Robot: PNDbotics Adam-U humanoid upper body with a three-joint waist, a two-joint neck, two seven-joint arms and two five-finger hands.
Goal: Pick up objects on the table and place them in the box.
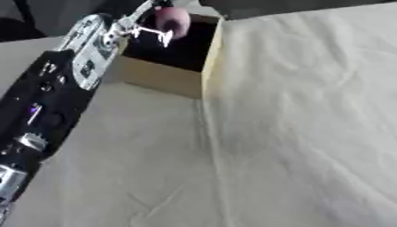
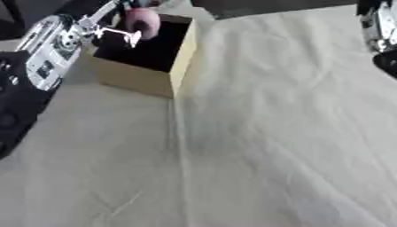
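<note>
A cardboard box [image 1: 159, 79] with a dark inside stands at the upper left of the cloth-covered table. My left arm reaches up from the lower left, and my left hand [image 1: 149, 30] is over the box's opening. Its silver fingers are curled by a pinkish-red round object [image 1: 172, 20], held above the dark inside near the far rim. Part of my right hand [image 2: 380, 31], black and silver, shows only at the upper right corner of the right eye view, well away from the box. Whether its fingers are open is hidden.
A wrinkled white cloth [image 1: 294, 133] covers the table to the right of and in front of the box. My left forearm [image 1: 46, 102] lies along the left edge. A dark surface lies beyond the table's far edge.
</note>
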